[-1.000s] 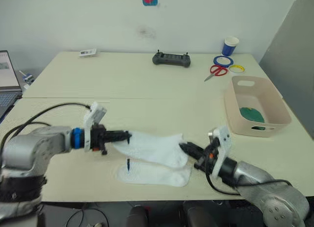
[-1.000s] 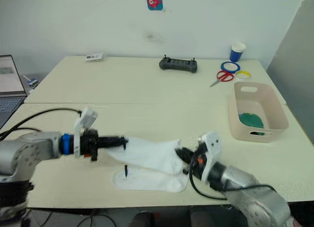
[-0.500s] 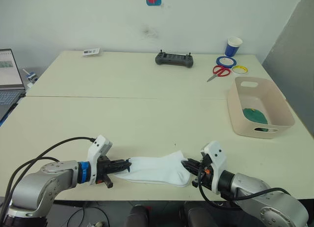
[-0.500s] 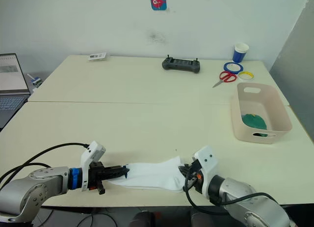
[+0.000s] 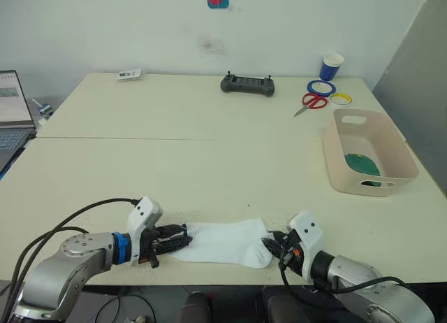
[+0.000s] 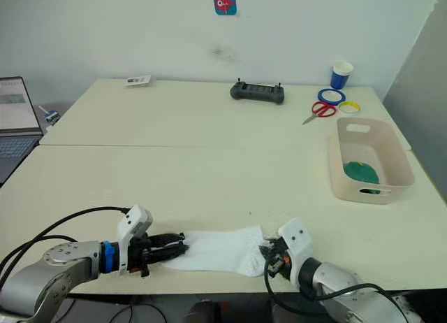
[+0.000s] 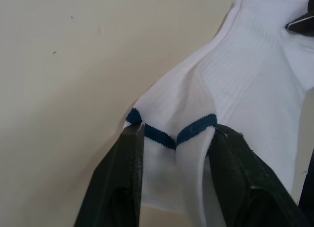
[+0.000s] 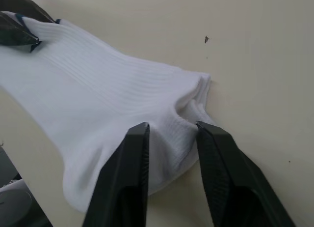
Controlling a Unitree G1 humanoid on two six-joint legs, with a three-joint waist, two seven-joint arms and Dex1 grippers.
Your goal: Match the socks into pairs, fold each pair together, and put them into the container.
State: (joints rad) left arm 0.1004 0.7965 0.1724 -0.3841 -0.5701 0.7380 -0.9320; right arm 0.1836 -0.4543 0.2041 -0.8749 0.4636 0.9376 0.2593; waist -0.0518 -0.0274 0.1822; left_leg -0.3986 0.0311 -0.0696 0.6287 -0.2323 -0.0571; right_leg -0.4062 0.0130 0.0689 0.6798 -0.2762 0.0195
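Now, white socks (image 5: 222,242) being released at both ends
Left gripper (image 5: 180,236) and right gripper (image 5: 271,243) are each opening, with bunched fabric loose between their jaws.

it looked like an office or lab room: plain pale tables (image 5: 209,162) against a white wall (image 5: 140,22), a laptop (image 5: 12,106) at nine o'clock, a handheld controller (image 5: 247,84) at twelve, scissors (image 5: 309,102) and tape rolls (image 5: 320,87) at two.

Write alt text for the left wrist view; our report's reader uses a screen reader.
Two black fingers of the left end effector are parting to release the navy-striped end of the white socks, which lie flat on the cream table. The right end effector is letting go of the far end.
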